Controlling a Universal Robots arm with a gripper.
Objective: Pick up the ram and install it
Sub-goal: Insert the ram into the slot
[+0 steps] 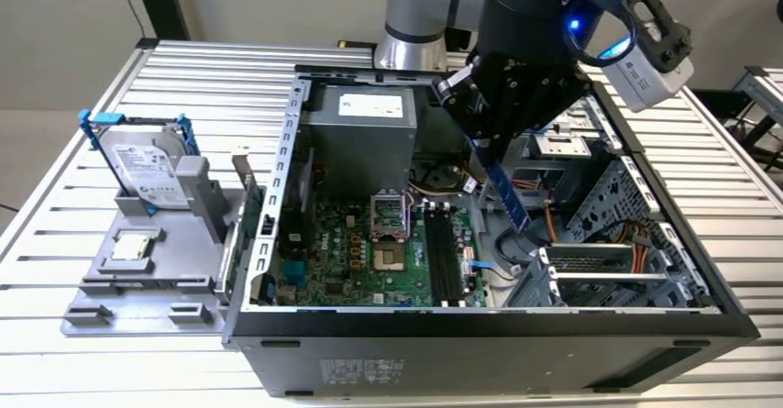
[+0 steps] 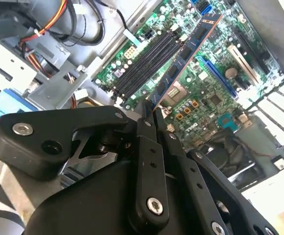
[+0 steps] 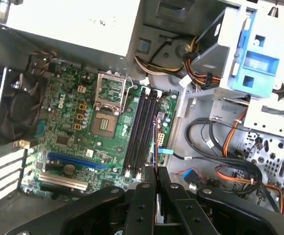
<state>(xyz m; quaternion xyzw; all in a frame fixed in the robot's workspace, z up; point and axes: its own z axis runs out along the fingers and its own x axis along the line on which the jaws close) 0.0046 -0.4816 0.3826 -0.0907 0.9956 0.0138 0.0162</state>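
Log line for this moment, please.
phase: carry | gripper: shut on ram | ram: in air inside open computer case, near empty memory slots | seated: no

One robot arm (image 1: 410, 23), one gripper (image 2: 150, 108), one memory stick (image 2: 188, 51), one open computer case (image 1: 490, 344), one motherboard (image 1: 343, 261), one hard drive (image 1: 153, 174), one processor chip (image 1: 132, 246), one grey tray (image 1: 135, 293)

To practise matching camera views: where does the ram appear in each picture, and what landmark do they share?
Exterior view: the ram hangs slanted to the right of the motherboard.
Second wrist view: the ram runs diagonally from the claw across the motherboard.
First wrist view: the ram shows edge-on, a thin line from the claw.
Shared landmark: the black memory slots.
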